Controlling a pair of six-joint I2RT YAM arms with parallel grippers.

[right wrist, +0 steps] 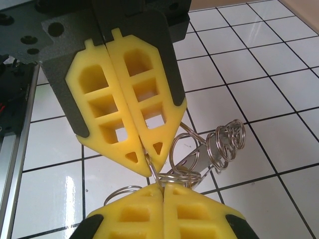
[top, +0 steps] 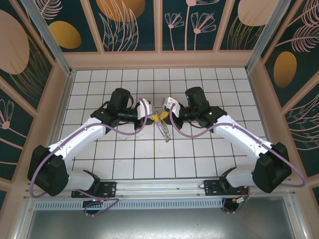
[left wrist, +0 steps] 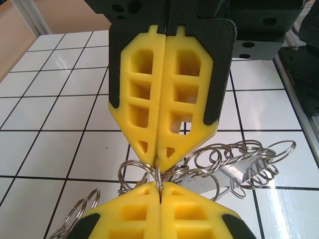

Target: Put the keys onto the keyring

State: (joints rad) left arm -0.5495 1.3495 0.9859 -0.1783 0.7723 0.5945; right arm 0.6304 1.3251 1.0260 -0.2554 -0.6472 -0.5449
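One left gripper (top: pixel 153 117), one right gripper (top: pixel 164 113) and one keyring (top: pixel 165 131).

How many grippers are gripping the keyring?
2. The left gripper is shut on a small ring of the keyring; the right gripper is shut on the same one, its fingers tip to tip with the left's.

White tiled table (top: pixel 129 164) with black grid lines, enclosed by wood-framed walls (top: pixel 159 59) carrying dark teal floral panels (top: pixel 124 37); glossy glare.
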